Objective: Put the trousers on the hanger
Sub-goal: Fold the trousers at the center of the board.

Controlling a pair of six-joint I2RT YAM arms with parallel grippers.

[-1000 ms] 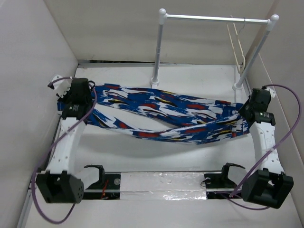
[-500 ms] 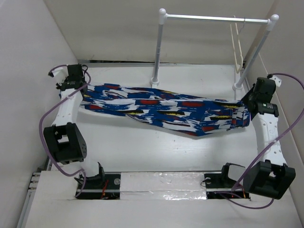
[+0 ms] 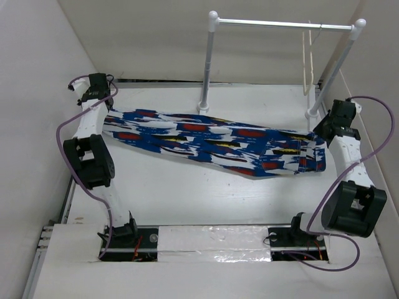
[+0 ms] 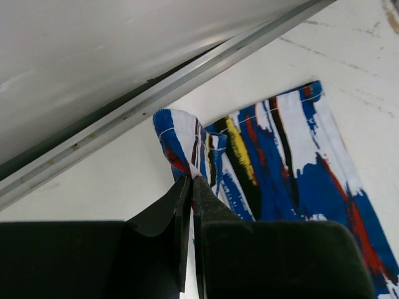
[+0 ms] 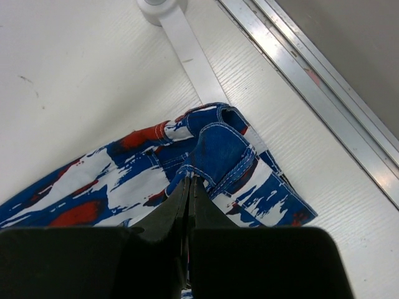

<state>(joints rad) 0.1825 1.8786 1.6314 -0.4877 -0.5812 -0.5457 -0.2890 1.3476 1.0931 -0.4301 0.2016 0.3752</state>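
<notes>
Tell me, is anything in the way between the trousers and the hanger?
Nothing visible lies between them. The trousers are stretched across the table; the hanger hangs beyond their right end, higher up, from the rail. Only the rack's right post stands close beside the hanger.

trousers (image 3: 212, 140) – soft matt cloth | rack rail (image 3: 280, 25) – shiny metal | table (image 3: 187, 193) – matt white

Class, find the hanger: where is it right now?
In the top view, the hanger hangs from the rail of the white rack at the far right, close to its right-hand post, beyond the trousers' right end.
</notes>
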